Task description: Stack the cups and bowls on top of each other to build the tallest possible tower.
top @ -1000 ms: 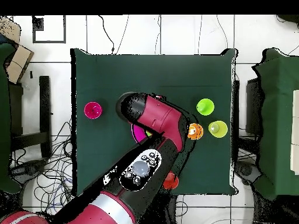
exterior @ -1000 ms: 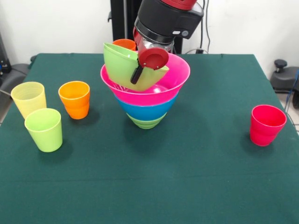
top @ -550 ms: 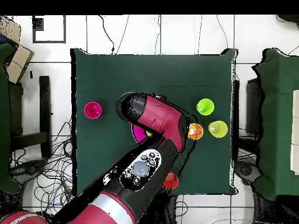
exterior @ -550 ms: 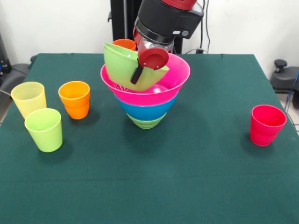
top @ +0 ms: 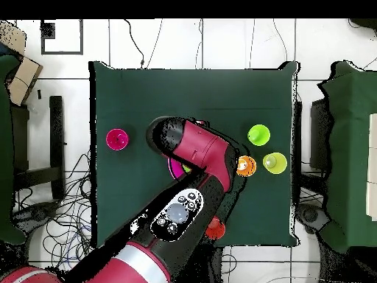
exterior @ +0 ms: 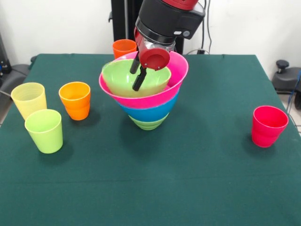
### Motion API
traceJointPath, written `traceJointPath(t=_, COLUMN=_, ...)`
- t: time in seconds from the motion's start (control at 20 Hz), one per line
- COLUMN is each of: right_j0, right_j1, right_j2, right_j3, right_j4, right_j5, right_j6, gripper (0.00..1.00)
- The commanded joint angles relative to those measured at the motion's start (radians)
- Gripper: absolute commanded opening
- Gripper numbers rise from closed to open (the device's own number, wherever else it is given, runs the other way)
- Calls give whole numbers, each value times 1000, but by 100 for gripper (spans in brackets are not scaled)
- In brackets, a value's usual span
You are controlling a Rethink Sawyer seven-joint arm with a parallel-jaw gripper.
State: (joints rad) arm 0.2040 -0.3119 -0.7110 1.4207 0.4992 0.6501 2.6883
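Note:
The tower (exterior: 147, 109) stands mid-table: a small light green bowl (exterior: 146, 123) at the bottom, then a blue bowl (exterior: 149, 111), then a pink bowl (exterior: 162, 93). A large light green bowl (exterior: 123, 79) sits nearly level inside the pink one. My gripper (exterior: 135, 79) hangs over that bowl's far rim, open, with both black fingers (exterior: 139, 81) inside the bowl. Loose cups: pale yellow (exterior: 29, 99), lime green (exterior: 44, 130), orange (exterior: 75, 100), red (exterior: 268, 125), and a second orange (exterior: 124, 48) behind the tower. In the overhead view the arm (top: 193, 151) hides the tower.
From overhead, a pinkish-red cup (top: 116, 138) stands left of the arm, lime (top: 258, 135), yellow (top: 275, 163) and orange (top: 246, 166) cups to its right, and an orange-red cup (top: 214, 228) near the table's bottom edge. Cables and chairs surround the green table (exterior: 155, 188).
The large light green bowl, held tilted on the pink bowl's rim before, has dropped and settled nearly level inside the pink bowl. The fingers have spread apart. The arm has hardly moved.

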Motion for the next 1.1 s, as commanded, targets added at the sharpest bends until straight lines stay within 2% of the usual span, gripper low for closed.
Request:
traceJointPath(t=0.05, right_j0=6, right_j1=14, right_j2=81, right_j3=23, right_j4=26, right_j5=8, right_j6=211, gripper=100)
traceJointPath(t=0.65, right_j0=1, right_j1=-3, right_j2=76, right_j3=19, right_j4=19, right_j5=31, right_j6=195, gripper=100)
traceJointPath(t=1.1, right_j0=-10, right_j1=-41, right_j2=45, right_j3=-17, right_j4=-8, right_j5=136, right_j6=165, gripper=100)
